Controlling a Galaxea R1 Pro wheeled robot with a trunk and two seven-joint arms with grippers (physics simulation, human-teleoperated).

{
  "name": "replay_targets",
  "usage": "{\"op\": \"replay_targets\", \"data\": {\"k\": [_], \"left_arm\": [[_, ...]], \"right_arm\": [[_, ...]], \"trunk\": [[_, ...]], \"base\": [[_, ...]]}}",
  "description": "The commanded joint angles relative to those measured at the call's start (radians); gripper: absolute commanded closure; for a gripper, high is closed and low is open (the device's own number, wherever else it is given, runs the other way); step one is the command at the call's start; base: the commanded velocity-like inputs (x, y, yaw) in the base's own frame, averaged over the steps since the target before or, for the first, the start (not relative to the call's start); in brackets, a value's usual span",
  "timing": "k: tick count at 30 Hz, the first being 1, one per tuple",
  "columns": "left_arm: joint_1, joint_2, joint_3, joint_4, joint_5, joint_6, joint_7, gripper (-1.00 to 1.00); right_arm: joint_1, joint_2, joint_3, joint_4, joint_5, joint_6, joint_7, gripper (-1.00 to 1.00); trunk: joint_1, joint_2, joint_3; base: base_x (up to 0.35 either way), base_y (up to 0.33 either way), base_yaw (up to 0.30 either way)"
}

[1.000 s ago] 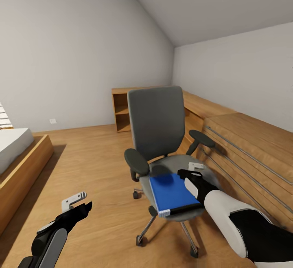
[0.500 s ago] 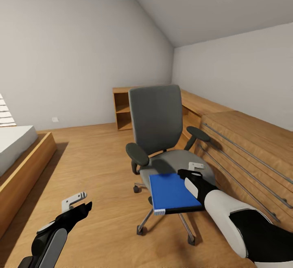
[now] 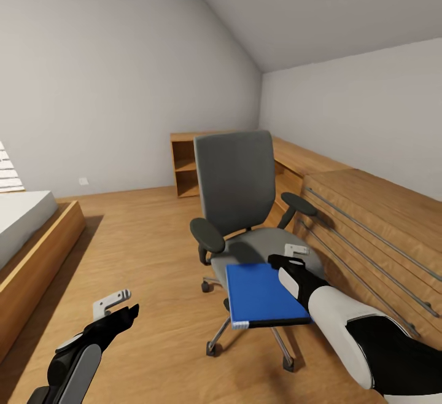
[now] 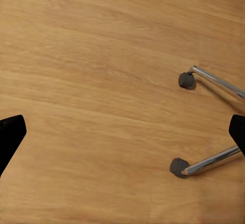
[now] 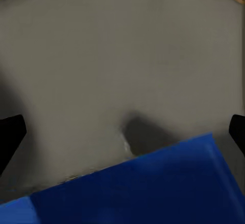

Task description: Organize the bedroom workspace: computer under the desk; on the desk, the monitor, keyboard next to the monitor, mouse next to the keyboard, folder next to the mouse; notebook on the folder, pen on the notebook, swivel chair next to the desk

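The grey swivel chair [image 3: 236, 183] stands mid-room, facing me. The blue folder [image 3: 261, 293] lies flat at seat height and juts past the seat's front edge. Its right edge is against my right gripper [image 3: 290, 256]. In the right wrist view the folder [image 5: 153, 188] lies over the grey seat [image 5: 122, 55], and the two black fingertips of my right gripper [image 5: 122, 137] stand wide apart. My left gripper [image 3: 116, 307] hangs open over bare floor, left of the chair, with two chair castors [image 4: 186, 79] to its right. The desk, computer, monitor, keyboard, mouse, notebook and pen are out of view.
A low wooden chest with bar handles [image 3: 380, 226] runs along the right wall, close beside the chair. An open wooden shelf [image 3: 184, 170] stands at the back. A bed on a wooden base [image 3: 37, 238] is at the left. Open wood floor [image 3: 141, 250] lies between bed and chair.
The chair has drawn a little farther from me, while the folder kept its place beside my right gripper. It now overhangs the seat's front edge. The view shifted slightly.
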Motion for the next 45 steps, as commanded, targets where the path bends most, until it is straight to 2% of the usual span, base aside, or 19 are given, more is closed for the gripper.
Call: {"op": "replay_targets", "data": {"k": [1, 17, 27, 31, 35, 37, 38, 39, 44, 45], "left_arm": [[-0.001, 0.0, 0.0, -0.001, 0.011, 0.003, 0.009, -1.0], [-0.001, -0.001, -0.001, 0.003, 0.011, 0.003, 0.009, -1.0], [-0.001, -0.001, -0.002, 0.004, 0.011, 0.003, 0.009, -1.0], [-0.001, -0.001, -0.003, 0.004, 0.011, 0.003, 0.009, -1.0], [-0.001, -0.001, -0.003, 0.004, 0.011, 0.003, 0.008, -1.0], [-0.001, -0.001, -0.003, 0.005, 0.011, 0.003, 0.007, -1.0], [-0.001, -0.001, -0.003, 0.004, 0.011, 0.003, 0.007, -1.0], [-0.001, -0.001, -0.003, 0.004, 0.011, 0.003, 0.007, -1.0], [-0.001, -0.001, -0.004, 0.005, 0.01, 0.003, 0.007, -1.0], [-0.001, -0.001, -0.004, 0.005, 0.011, 0.003, 0.007, -1.0]], "right_arm": [[0.0, 0.0, 0.008, -0.003, -0.007, 0.006, -0.006, -1.0], [0.0, -0.003, 0.009, -0.008, -0.007, -0.01, -0.006, -1.0], [0.006, -0.004, 0.008, -0.081, -0.009, -0.026, -0.029, -1.0], [0.017, -0.004, 0.007, -0.132, -0.01, 0.009, -0.045, -1.0], [0.056, -0.008, 0.007, -0.235, -0.009, 0.08, -0.05, -1.0], [0.108, -0.02, 0.006, -0.356, -0.009, 0.142, -0.062, -1.0], [0.16, -0.029, 0.006, -0.466, -0.009, 0.192, -0.078, -1.0], [0.191, -0.033, 0.006, -0.528, -0.009, 0.219, -0.09, -1.0], [0.355, -0.042, 0.004, -0.836, -0.01, 0.332, -0.165, -1.0], [0.408, -0.043, 0.002, -0.94, -0.011, 0.356, -0.193, -1.0]], "trunk": [[-0.004, 0.007, 0.002], [-0.065, 0.119, 0.052], [-0.104, 0.189, 0.084], [-0.119, 0.217, 0.096], [-0.119, 0.217, 0.096], [-0.119, 0.217, 0.096], [-0.119, 0.217, 0.096], [-0.119, 0.217, 0.096], [-0.119, 0.217, 0.096], [-0.119, 0.217, 0.096]], "base": [[0.0, 0.0, 0.0], [0.0, 0.0, 0.0], [0.0, 0.0, 0.0], [0.0, 0.0, 0.0], [0.0, 0.0, 0.0], [0.0, 0.0, 0.0], [0.0, 0.0, 0.0], [0.0, 0.0, 0.0], [0.0, 0.0, 0.0], [0.0, 0.0, 0.0]]}}
